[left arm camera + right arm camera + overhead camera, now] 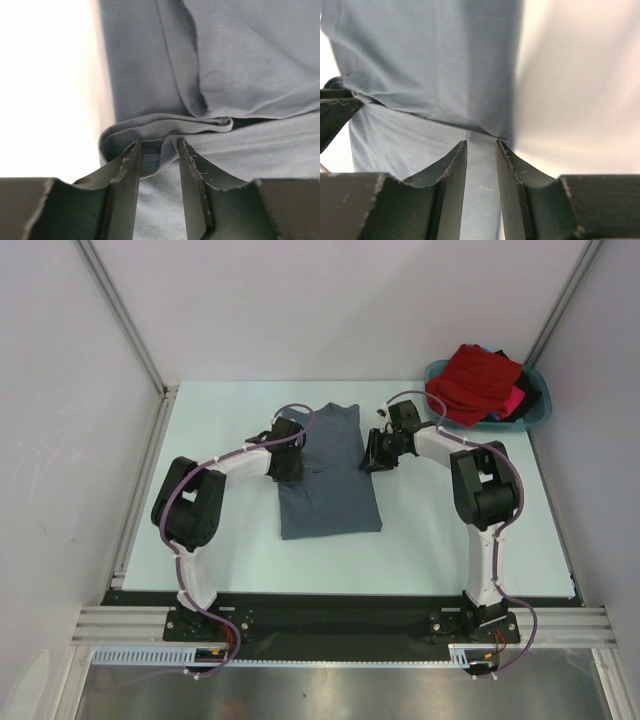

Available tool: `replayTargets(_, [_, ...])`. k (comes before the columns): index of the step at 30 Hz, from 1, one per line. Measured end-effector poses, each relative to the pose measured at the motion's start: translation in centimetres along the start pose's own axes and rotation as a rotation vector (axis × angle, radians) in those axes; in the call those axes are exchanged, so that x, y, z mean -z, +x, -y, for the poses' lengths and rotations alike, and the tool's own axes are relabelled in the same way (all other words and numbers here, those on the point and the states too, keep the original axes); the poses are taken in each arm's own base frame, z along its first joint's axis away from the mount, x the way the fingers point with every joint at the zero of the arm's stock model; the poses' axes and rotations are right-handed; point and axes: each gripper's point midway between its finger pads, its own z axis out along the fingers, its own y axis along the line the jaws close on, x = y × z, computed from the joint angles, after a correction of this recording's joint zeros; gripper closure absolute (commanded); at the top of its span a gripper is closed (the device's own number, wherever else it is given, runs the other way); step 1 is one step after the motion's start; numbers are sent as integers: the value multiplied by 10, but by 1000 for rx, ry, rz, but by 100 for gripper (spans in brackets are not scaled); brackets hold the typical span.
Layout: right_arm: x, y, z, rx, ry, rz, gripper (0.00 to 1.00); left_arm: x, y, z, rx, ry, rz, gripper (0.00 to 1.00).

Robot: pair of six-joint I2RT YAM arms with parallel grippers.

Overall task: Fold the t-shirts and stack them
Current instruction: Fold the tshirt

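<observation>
**Grey shirt (328,490) mid-fold, midway between the side edges of the table (450,540); red shirt (480,380) heaped in the basin (540,415) at the far right corner.**
A bunched left-edge fold lies between the left gripper's opening fingers. The right gripper (481,147) is set narrow at the right edge, its grip unclear. Next, both edges should probably be let go.
</observation>
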Motion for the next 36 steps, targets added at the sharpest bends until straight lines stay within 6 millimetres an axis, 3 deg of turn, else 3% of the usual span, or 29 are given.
replayTargets(6, [4,-9,21,-5,94,44,64,7,-1,-10,-23,-33,33,47])
replayTargets(12, [28,-7,33,3,174,78,63,48,-12,-11,-13,27,130,43])
replayTargets(17, [59,-17,-3,66,138,143,61,99,-33,10,-4,182,259,42])
replayTargets(21, [77,-20,-35,119,87,182,61,121,-33,23,-10,279,293,43])
replayTargets(26, [73,-1,-55,152,36,140,61,113,-7,28,-4,318,197,44])
replayTargets(31, [61,27,-60,150,4,66,61,85,33,20,24,284,49,46])
replayTargets(36, [50,32,-61,137,-23,38,61,59,62,12,36,237,-67,46])
